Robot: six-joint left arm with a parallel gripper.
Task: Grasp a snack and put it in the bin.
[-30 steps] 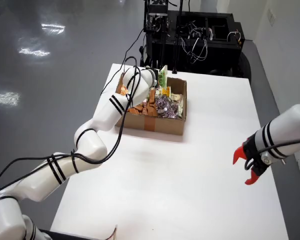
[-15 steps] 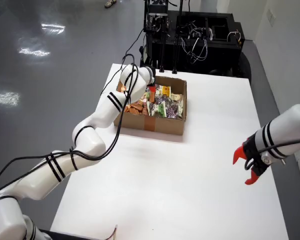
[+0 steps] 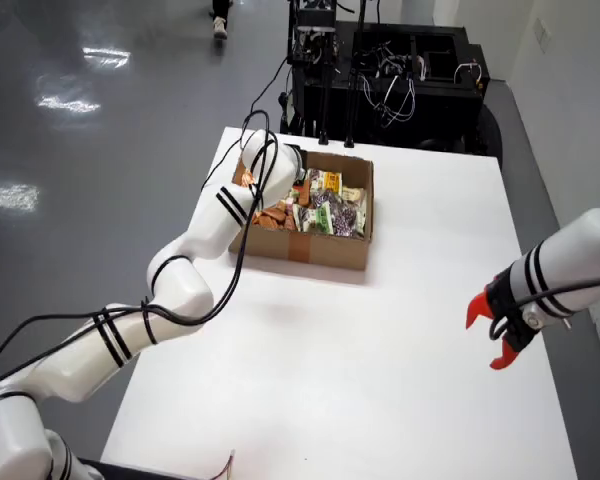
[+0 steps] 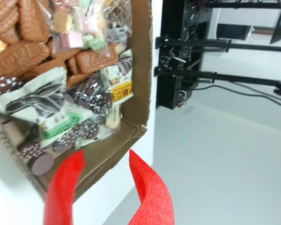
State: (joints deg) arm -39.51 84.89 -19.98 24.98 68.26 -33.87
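An open cardboard box (image 3: 310,250) full of snack packets stands on the white table (image 3: 380,380). The working arm reaches from the left, and its gripper (image 3: 271,211) is over the box's left part, mostly hidden by the wrist. In the wrist view the red fingers (image 4: 64,187) are spread with nothing between them; the gripper (image 4: 105,187) hangs over the box's cardboard corner (image 4: 131,133). Just beyond lie brown biscuit packets (image 4: 18,51), a sunflower-seed packet (image 4: 42,101), chocolate cookies (image 4: 86,91) and pastel sweets (image 4: 77,35).
A second arm with an open red gripper (image 3: 495,335) hangs over the table's right side. A black equipment rack (image 3: 380,70) with cables stands behind the table, also in the wrist view (image 4: 201,61). Grey floor surrounds the table.
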